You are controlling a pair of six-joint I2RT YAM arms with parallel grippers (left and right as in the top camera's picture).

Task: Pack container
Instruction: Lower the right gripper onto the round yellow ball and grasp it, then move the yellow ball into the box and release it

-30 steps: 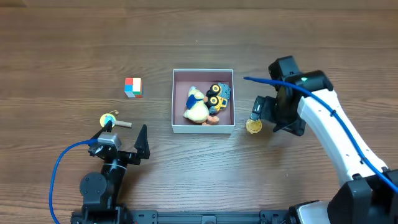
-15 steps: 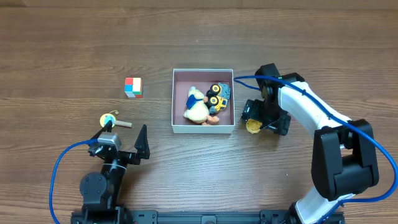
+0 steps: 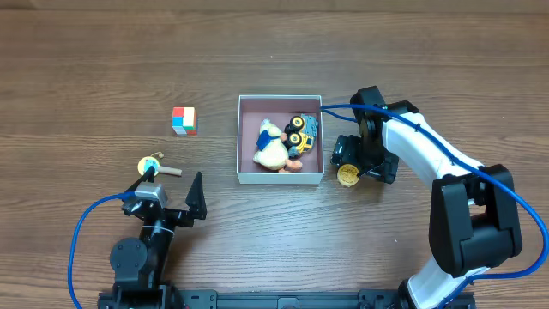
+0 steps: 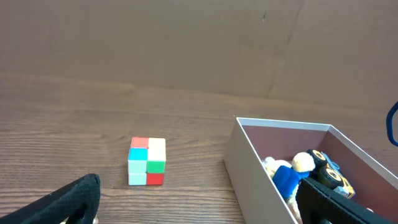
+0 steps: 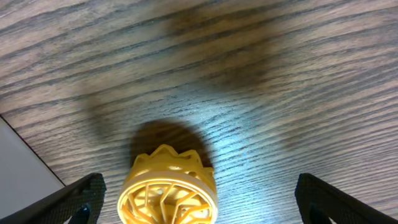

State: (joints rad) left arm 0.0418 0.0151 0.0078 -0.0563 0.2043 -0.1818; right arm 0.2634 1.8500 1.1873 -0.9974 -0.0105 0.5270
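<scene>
The container (image 3: 280, 178) is a square white-walled box with a pinkish inside at the table's middle; it also shows in the left wrist view (image 4: 249, 158). It holds a plush duck (image 3: 272, 148) and a yellow toy truck (image 3: 299, 133). A yellow wheel-like toy (image 3: 347, 175) lies on the table just right of the container. My right gripper (image 3: 352, 167) is open right above it, and in the right wrist view the toy (image 5: 168, 190) sits between the spread fingers (image 5: 199, 214). My left gripper (image 3: 171, 184) is open and empty near the front left.
A small colour cube (image 3: 184, 120) lies left of the container and also shows in the left wrist view (image 4: 147, 162). A small yellow-and-blue toy with a stick (image 3: 152, 166) lies beside the left gripper. A blue cable runs along each arm.
My right arm swung left toward the container and came down over the yellow wheel-like toy, which shifted slightly left. The left arm has not moved.
</scene>
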